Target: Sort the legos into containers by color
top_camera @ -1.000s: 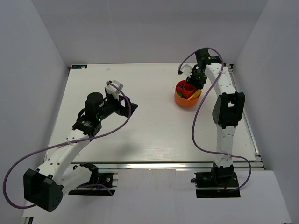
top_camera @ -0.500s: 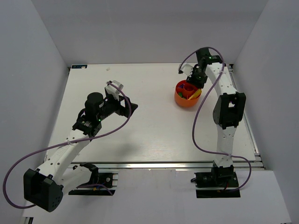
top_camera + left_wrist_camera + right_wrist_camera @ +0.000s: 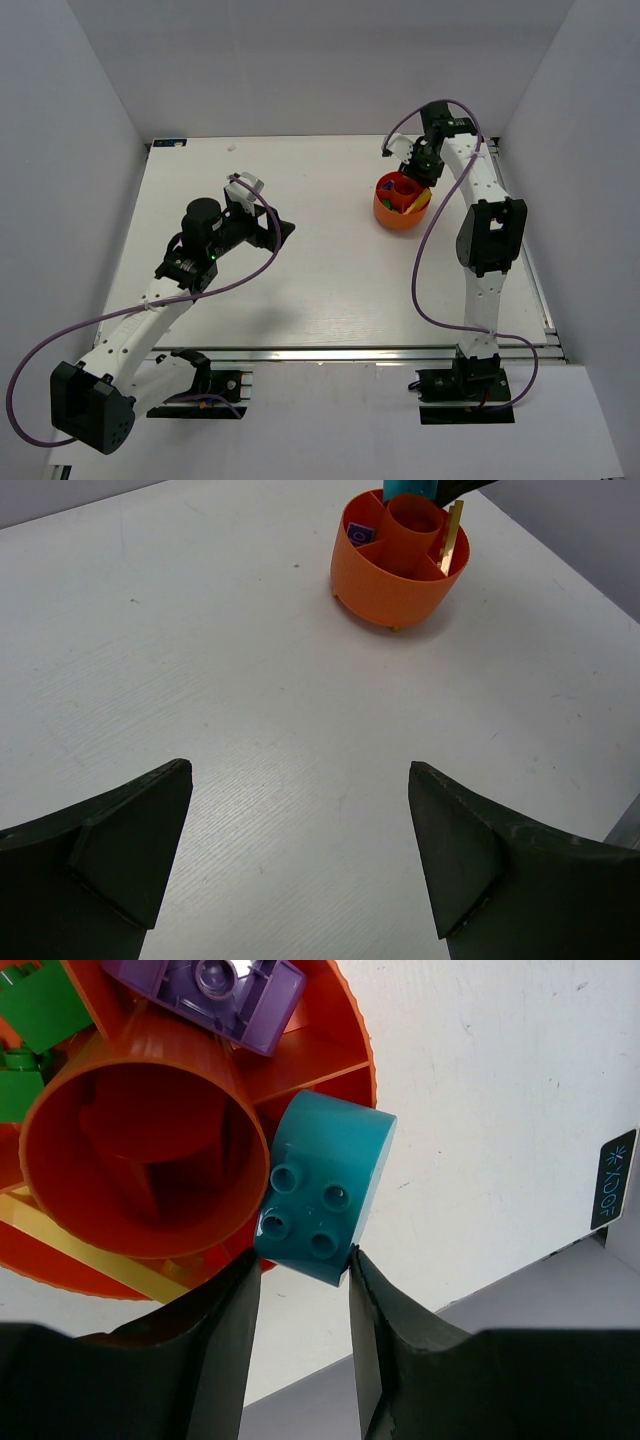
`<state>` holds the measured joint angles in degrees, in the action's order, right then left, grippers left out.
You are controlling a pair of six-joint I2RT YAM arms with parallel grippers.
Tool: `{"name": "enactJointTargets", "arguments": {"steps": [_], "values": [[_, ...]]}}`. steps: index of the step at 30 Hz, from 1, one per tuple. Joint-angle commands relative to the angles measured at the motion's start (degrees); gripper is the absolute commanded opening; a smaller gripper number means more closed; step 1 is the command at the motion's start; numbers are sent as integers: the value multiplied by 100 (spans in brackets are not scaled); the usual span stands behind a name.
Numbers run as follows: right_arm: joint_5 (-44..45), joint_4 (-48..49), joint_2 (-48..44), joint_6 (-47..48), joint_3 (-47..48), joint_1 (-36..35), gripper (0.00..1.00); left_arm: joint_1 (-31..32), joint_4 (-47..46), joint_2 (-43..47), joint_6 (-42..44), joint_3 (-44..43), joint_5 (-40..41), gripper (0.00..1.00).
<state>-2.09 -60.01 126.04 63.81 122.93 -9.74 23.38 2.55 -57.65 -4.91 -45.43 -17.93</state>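
The right gripper (image 3: 303,1260) is up at the far right of the table (image 3: 200,660), poised over the orange bowl (image 3: 395,215); its two dark fingers (image 3: 225,1360) are clamped on a teal brick (image 3: 325,1195), pinching it at its near edge, studs facing the wrist camera. The teal brick hangs just beside the bowl's central cup (image 3: 140,1170), over the wedge next to it and reaching out past the rim; whether it touches the bowl I cannot tell.

Inside the bowl, a purple brick (image 3: 215,988) lies in one compartment; green bricks (image 3: 35,1005) sit in another compartment to its left in the right wrist view; a yellow piece (image 3: 90,1247) leans in a wedge on the other side of the cup, and in the left wrist view it pokes up above the rim. The cup itself shows only orange inside.

Over on the left, the left gripper (image 3: 297,780) sits near the middle of the table, well apart from the bowl; its fingers (image 3: 110,850) are spread wide with nothing between them, only bare white tabletop showing in the gap; it points toward the bowl, which stands at the far end of its wrist view.
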Motion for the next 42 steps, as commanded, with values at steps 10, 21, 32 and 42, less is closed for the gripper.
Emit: {"name": "enactJointTargets", "arguments": {"steps": [10, 21, 32, 42], "values": [[-152, -424, -159, 378, 389, 42, 43, 18, -52, 157, 60, 60, 44, 98], [-160, -354, -158, 307, 275, 51, 57, 18, -70, 140, 60, 61, 44, 98], [-389, -213, -246, 141, 354, 86, 58, 18, -70, 157, 69, 61, 44, 98], [-679, -160, -606, -35, 302, 227, 58, 18, -61, 149, 69, 61, 45, 98]]}}
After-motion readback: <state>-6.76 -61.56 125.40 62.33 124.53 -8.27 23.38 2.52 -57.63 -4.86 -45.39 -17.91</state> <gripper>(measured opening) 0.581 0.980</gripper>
